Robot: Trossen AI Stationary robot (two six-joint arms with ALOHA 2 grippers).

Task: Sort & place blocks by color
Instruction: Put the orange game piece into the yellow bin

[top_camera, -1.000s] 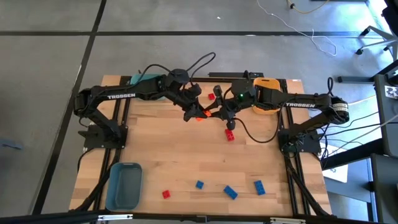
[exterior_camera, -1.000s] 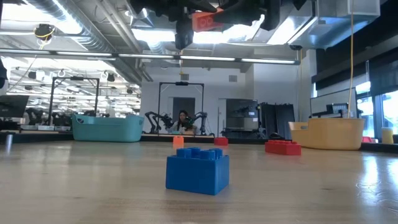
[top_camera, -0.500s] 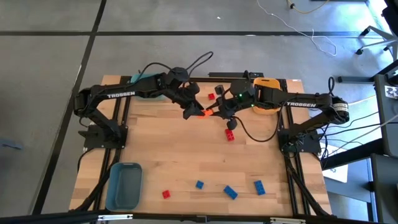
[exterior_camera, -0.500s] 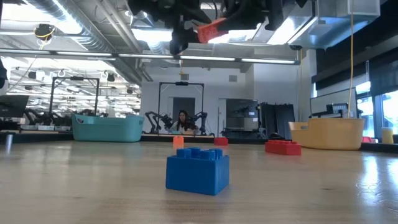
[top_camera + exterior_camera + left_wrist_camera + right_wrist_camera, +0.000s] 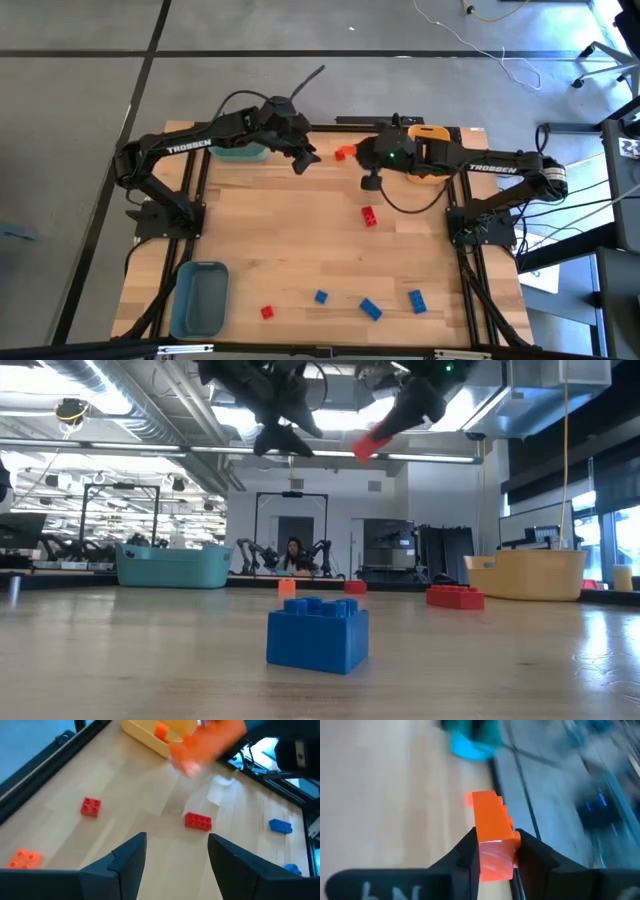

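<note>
My right gripper is shut on an orange block, which it carries high over the far middle of the table, near the yellow-orange bin. My left gripper hangs open with nothing between its fingers, beside the teal bin and just left of the right gripper. A red block lies flat mid-table. A red block and three blue blocks lie along the near edge. In the left wrist view another red block and an orange block rest on the wood. My right gripper pinches the orange block between its two fingers, on the studded top face and the bottom face at one end. The rest of the block sticks out forward past the fingertips. The block is lifted well clear of the table, with the fingers slanting downward.
A grey-blue bin stands at the near left corner. The nearest blue block fills the middle of the low view. The wood between the mid-table red block and the near row of blocks is bare. Cables loop above both wrists.
Both grippers met at the orange block over the middle of the table. My left gripper has let go of it and drawn back toward the far left. My right gripper has rolled and tipped, and has carried the block toward the far edge.
</note>
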